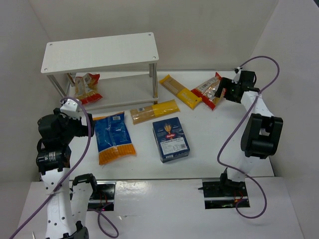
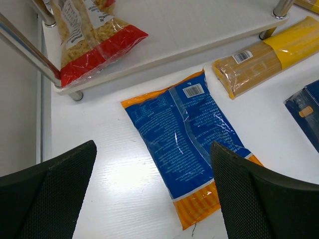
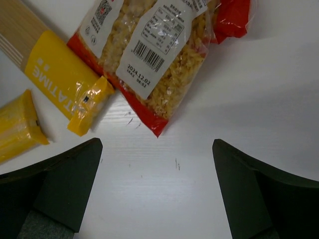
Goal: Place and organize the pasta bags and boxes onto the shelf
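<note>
Lettering "ATIME" on yellow spaghetti bag (image 3: 56, 79)

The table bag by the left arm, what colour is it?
Bag: blue, orange ends; left wrist view.

Left end effector (image 2: 153, 147) hangs high at mid-left, jaws spread wide; right end effector (image 3: 158, 143) reaches upper right, equally agape.

A white two-tier shelf (image 1: 99, 52) stands far left of me, with a clear red-edged macaroni bag (image 1: 85, 87) on its lower board. Flat on the worktop (image 1: 214, 144) lie a blue-and-orange plastic bag (image 1: 114, 137), a dark blue carton (image 1: 170, 139), a long yellow spaghetti pack (image 1: 154, 111), a second yellow spaghetti pack (image 1: 182, 91), and beside it another clear red-edged bag (image 1: 209, 89).
</note>
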You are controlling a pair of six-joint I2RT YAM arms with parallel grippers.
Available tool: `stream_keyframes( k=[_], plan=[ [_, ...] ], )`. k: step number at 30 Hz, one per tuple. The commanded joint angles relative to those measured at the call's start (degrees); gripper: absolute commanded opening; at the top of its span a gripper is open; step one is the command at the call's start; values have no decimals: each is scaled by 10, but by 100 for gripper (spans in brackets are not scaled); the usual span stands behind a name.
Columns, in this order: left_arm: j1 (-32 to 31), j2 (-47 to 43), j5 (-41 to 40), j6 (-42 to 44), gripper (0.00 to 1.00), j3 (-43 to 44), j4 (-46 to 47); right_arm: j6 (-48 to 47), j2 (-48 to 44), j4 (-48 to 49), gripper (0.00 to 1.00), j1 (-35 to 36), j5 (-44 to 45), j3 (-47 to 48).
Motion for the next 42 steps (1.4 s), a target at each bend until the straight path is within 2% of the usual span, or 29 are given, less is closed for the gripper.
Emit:
stream_keyframes(
  k=[1, 13, 24, 26, 28, 29, 31, 32, 35, 36, 42],
  plan=[
    [13, -3, 5, -12, 100, -2, 19, 30, 38, 61, 100, -4, -7, 49],
    [24, 8, 5, -12, 100, -2, 19, 58, 164, 83, 100, 13, 30, 123],
    [24, 13, 10, -7, 100, -2, 19, 64, 259, 50, 100, 23, -31, 195],
    [24, 13, 10, -7, 100, -2, 19, 64, 271, 50, 97, 29, -31, 195],
    [24, 13, 10, -7, 100, -2, 19, 64, 277, 50, 89, 35, -31, 201],
    [24, 13, 10, -7, 100, -2, 19, 58, 277, 41, 75, 35, -31, 208],
    [24, 13, 10, -7, 100, -2, 19, 52, 291, 32, 54, 42, -18, 223],
    [24, 13, 10, -7, 100, -2, 19, 52, 291, 20, 35, 42, -18, 223],
    [24, 13, 15, -7, 100, -2, 19, 39, 297, 15, 13, 47, -18, 231],
    [24, 13, 15, -7, 100, -2, 19, 39, 291, 8, 0, 47, -18, 231],
    [24, 13, 21, -7, 100, -2, 19, 19, 211, -4, 0, 47, -79, 209]
  ],
)
